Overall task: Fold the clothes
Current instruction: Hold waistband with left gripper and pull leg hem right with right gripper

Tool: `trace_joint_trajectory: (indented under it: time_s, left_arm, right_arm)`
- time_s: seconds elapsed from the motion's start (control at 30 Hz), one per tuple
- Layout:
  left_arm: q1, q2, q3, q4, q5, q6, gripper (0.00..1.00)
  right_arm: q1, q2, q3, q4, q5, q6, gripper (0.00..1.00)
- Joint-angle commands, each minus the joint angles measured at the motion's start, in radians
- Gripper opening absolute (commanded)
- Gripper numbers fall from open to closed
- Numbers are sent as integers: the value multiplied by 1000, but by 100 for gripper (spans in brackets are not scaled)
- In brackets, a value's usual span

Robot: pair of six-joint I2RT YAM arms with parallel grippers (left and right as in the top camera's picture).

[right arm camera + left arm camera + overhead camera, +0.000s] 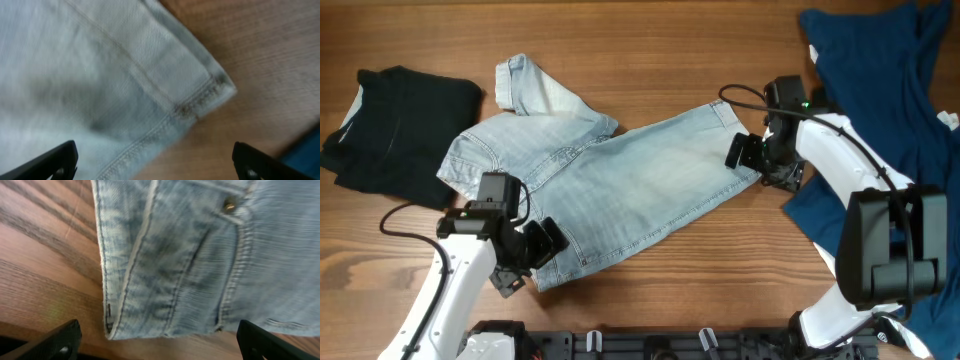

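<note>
As the left gripper [527,262] and right gripper [760,166] are hovering, both spread wide, at corners of the denim shorts [620,190], each is probably needing a deep, square bite.

The left arm [445,285] and right arm [840,150] are white tubes between bulky black joint housings, each trailing a thin black cable [395,222], the right one's wrist showing a small green light [807,102], and the left tool [530,260] and right tool [762,165] are black with wedge-shaped fingers [57,339].
</note>
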Motion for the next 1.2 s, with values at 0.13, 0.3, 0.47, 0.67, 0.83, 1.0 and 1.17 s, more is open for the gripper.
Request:
trace_joint_trajectory:
  time_s: [0.13, 0.3, 0.47, 0.67, 0.83, 1.0, 1.17]
  left_arm:
    - [-7, 63, -78, 104, 54, -61, 79]
    - [-7, 126, -100, 149, 101, -59, 21]
    - [-7, 130, -52, 169, 97, 34, 4]
    - [-7, 130, 174, 48, 24, 119, 4]
    - [-6, 129, 297, -177, -52, 181, 4]
    - [74, 126, 303, -223, -163, 168, 4]
    - [223, 126, 305, -203, -252, 122, 4]
  right_arm:
    - [-2, 28, -91, 145, 26, 85, 68]
    - [-2, 31, -91, 128, 38, 85, 4]
    - [-38, -26, -90, -13, 113, 160, 4]
    - [-60, -259, -90, -202, 141, 189, 4]
    - [-59, -425, -91, -379, 141, 201, 4]
    - [-27, -518, -119, -452, 78, 169, 4]
    - [7, -520, -123, -293, -63, -24, 39]
